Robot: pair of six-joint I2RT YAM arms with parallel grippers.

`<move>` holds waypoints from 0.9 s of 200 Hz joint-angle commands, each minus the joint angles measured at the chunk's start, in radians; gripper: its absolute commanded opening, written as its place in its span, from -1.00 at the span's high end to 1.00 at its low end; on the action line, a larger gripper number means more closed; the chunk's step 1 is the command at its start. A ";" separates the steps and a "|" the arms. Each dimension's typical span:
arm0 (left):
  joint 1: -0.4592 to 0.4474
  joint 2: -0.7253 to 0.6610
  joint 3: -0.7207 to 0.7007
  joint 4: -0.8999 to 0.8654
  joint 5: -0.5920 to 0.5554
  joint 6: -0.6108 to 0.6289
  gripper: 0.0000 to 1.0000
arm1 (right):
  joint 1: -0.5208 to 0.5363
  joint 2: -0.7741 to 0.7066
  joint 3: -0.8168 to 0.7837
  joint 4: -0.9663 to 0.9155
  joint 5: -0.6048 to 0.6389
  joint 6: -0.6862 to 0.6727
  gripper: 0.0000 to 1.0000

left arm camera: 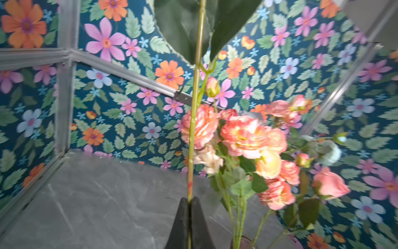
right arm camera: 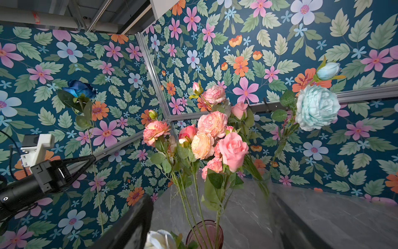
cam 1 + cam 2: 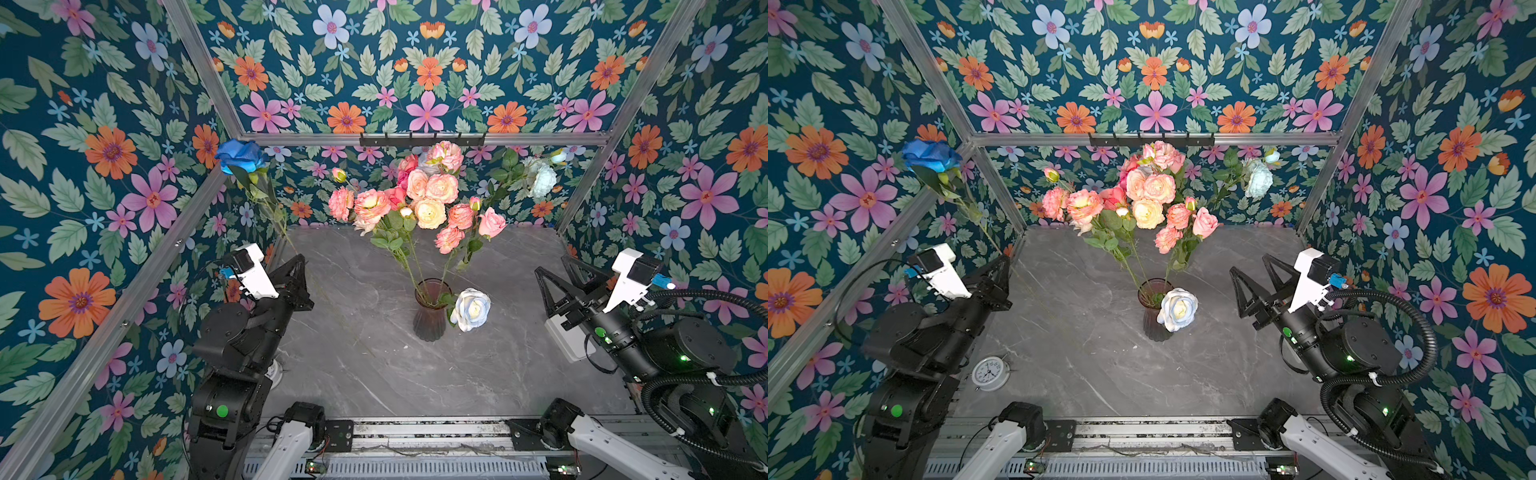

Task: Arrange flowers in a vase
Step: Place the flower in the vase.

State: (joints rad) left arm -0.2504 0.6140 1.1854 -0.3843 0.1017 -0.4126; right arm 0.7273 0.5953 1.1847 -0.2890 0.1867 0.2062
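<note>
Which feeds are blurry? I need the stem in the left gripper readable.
Left wrist view: bouquet smeared, but the stem in the shut left gripper reads clearly. Right wrist view: bouquet sharp, a foreground finger dark and defocused. Both top views: crisp, evenly lit.

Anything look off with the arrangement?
Yes: the white rose hangs over the vase rim, head far below the other blooms. The blue rose is not in the vase; the shut left gripper pinches its stem.

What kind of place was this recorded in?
Likely a staged robot test cell, not a home: aluminium frame carrying floral wallpaper panels, a marble-look tabletop, and a slotted rail at the front.
</note>
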 commanded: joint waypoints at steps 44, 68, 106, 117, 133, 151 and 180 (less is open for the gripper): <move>0.002 0.125 0.100 0.237 0.274 -0.068 1.00 | 0.001 0.038 0.048 -0.001 0.020 0.019 -0.65; 0.001 0.178 0.079 0.356 0.311 -0.119 1.00 | 0.002 0.040 0.053 -0.002 0.021 0.019 -0.64; -0.030 0.242 0.054 0.511 0.294 -0.147 1.00 | 0.001 0.039 0.056 -0.006 0.023 0.022 -0.65; -0.057 0.262 0.057 0.543 0.277 -0.139 1.00 | 0.001 0.037 0.055 -0.008 0.024 0.021 -0.64; -0.119 0.303 0.073 0.568 0.242 -0.110 1.00 | 0.001 0.038 0.054 -0.002 0.012 0.020 -0.64; -0.223 0.359 0.108 0.577 0.180 -0.044 1.00 | 0.001 0.056 0.070 -0.009 -0.001 0.014 -0.64; -0.388 0.440 0.144 0.595 0.044 0.103 1.00 | 0.002 0.059 0.070 -0.010 -0.010 0.005 -0.64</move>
State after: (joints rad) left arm -0.5568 1.0103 1.3079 0.1383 0.2691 -0.4492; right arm 0.7273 0.6548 1.2514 -0.2977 0.1867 0.2131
